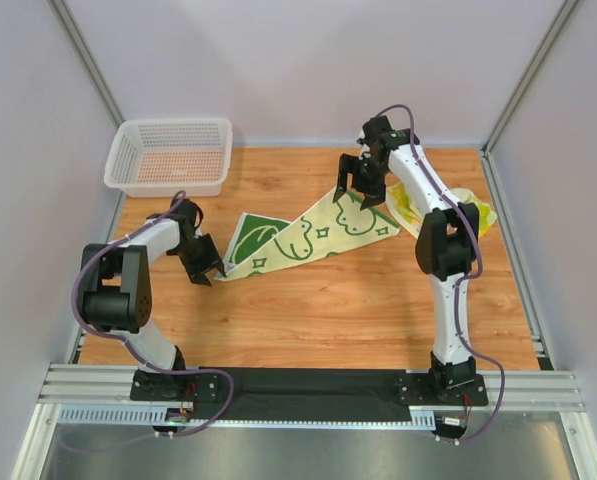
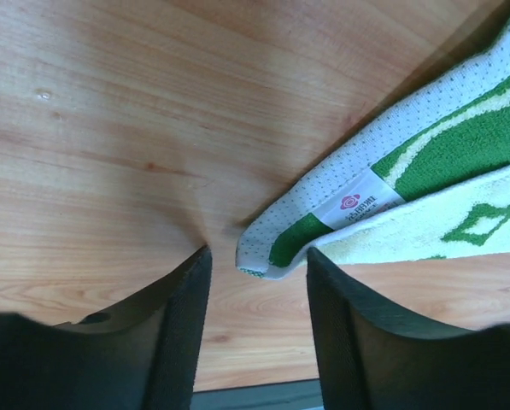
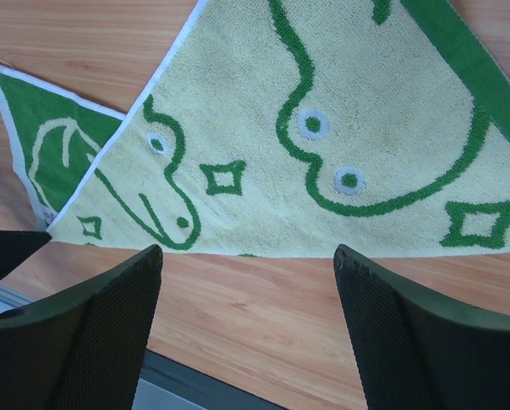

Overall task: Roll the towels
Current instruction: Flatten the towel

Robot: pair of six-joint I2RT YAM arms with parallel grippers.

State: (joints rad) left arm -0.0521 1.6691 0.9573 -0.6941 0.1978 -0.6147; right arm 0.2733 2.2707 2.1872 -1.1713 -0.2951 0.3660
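A cream-yellow towel (image 1: 313,235) with green line drawings lies flat and partly folded on the wooden table; its left end shows a green underside. In the left wrist view its white-edged corner (image 2: 267,248) with a label lies between the fingers of my half-open left gripper (image 2: 259,265). My left gripper (image 1: 206,265) sits at the towel's left corner. My right gripper (image 1: 358,185) is open and empty above the towel's far edge; the towel (image 3: 323,128) fills its view. A second yellow towel (image 1: 448,205) lies bunched behind the right arm.
A white mesh basket (image 1: 168,157) stands at the back left of the table. Grey walls close in the table on three sides. A black strip and metal rails run along the near edge by the arm bases.
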